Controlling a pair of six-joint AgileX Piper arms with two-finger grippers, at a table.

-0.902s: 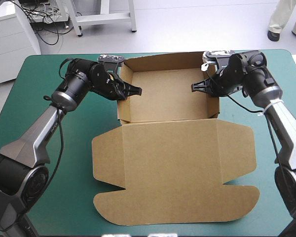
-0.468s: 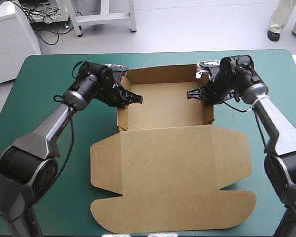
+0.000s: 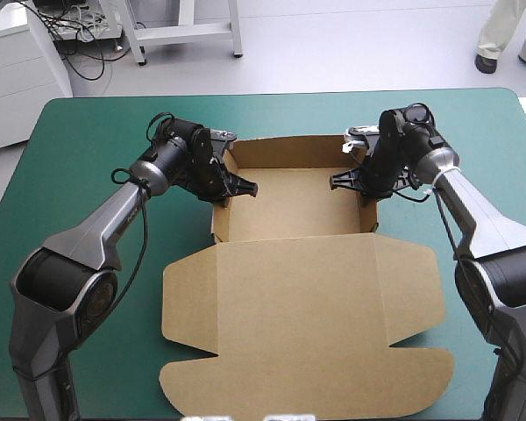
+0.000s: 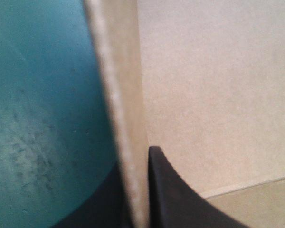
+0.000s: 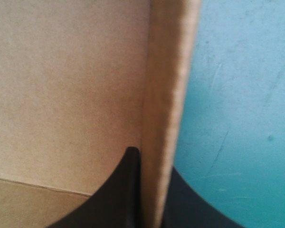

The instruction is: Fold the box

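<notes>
The brown box (image 3: 289, 202) stands as an open tray at the middle back of the table, its lid (image 3: 307, 316) lying flat toward the front edge. My left gripper (image 3: 245, 187) is shut on the tray's left side wall (image 3: 219, 197). In the left wrist view that wall (image 4: 118, 109) runs up between the left gripper's (image 4: 134, 159) black fingers (image 4: 168, 194). My right gripper (image 3: 337, 181) is shut on the right side wall (image 3: 368, 206). In the right wrist view that wall (image 5: 166, 95) is pinched in the right gripper (image 5: 152, 159), with the tray's inside beside it.
The teal-green cover (image 3: 88, 140) shows on both sides of the box. The lid's rounded near flap (image 3: 307, 386) reaches almost to the table's front edge.
Both grippers have come down toward the table, still holding the side walls. The tray came down toward the table with them.
</notes>
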